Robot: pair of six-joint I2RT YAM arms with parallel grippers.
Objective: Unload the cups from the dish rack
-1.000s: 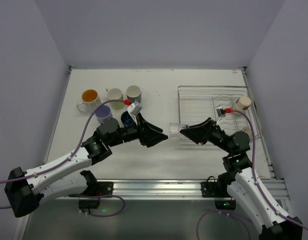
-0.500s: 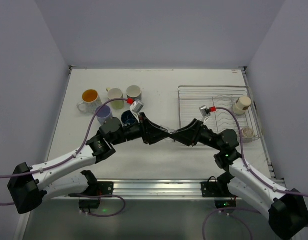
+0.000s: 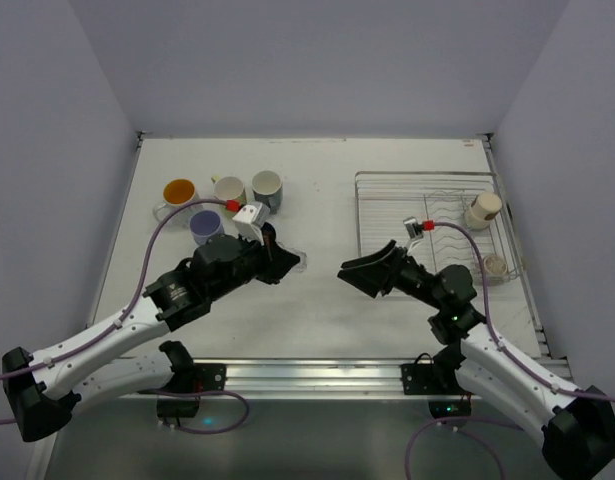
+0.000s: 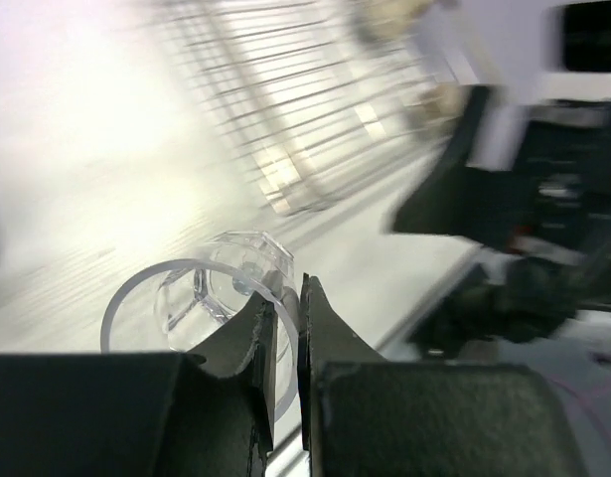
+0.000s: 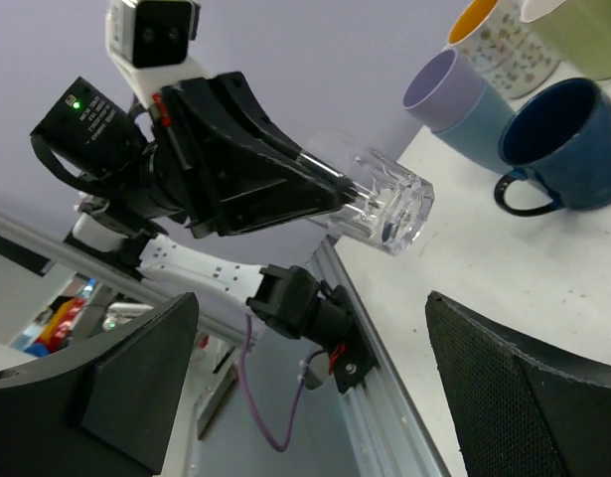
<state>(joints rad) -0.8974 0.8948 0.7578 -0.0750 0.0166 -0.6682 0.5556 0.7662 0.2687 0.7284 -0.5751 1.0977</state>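
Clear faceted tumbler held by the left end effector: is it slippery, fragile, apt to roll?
The clear faceted tumbler looks smooth and glossy, so it is probably slippery. The left end effector pinches only its rim wall, with the cup sticking out sideways, so it may pivot. Laid on its side, the round body would likely roll.

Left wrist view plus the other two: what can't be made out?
- Left wrist: dish rack motion-blurred, contents unreadable.
- Top external: clear glass in the left gripper barely shows against the white table.
- Top external: navy mug hidden under the left arm.
- Right wrist: rack out of frame; right gripper cut by the bottom edge.
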